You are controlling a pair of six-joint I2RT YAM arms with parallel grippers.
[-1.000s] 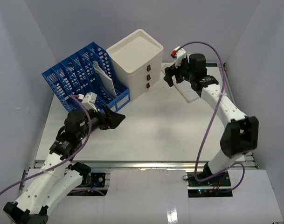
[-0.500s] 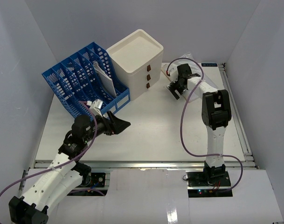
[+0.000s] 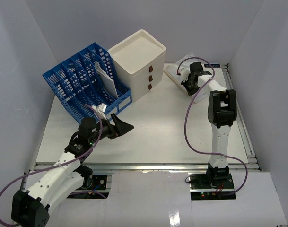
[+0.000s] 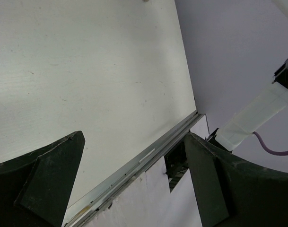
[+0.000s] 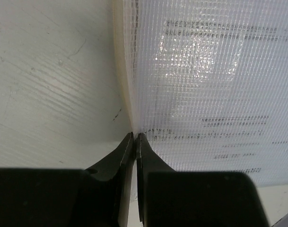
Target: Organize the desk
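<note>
The desk (image 3: 158, 127) is a wide white top with metal rails. At its back right lies a translucent mesh-patterned document sleeve (image 5: 205, 85) with printed lines inside; one corner (image 3: 173, 71) shows beside the drawer box. My right gripper (image 5: 135, 135) is shut on the sleeve's edge, its jaws pinched together with the thin sheet between them; from above it (image 3: 187, 87) points down at the desk. My left gripper (image 3: 122, 126) hovers over the desk's left middle, open and holding nothing. In its wrist view the left gripper (image 4: 134, 137) frames bare desk (image 4: 87, 71) and the front rail.
A blue multi-slot file rack (image 3: 82, 80) with papers in it stands at the back left. A white drawer box (image 3: 136, 61) with three brown handles stands next to it at the back centre. Grey walls enclose the desk on three sides.
My right gripper was open a second ago; it came down by the drawer box and shut on the sleeve's edge. My left gripper drifted a little nearer and to the right, still open.
</note>
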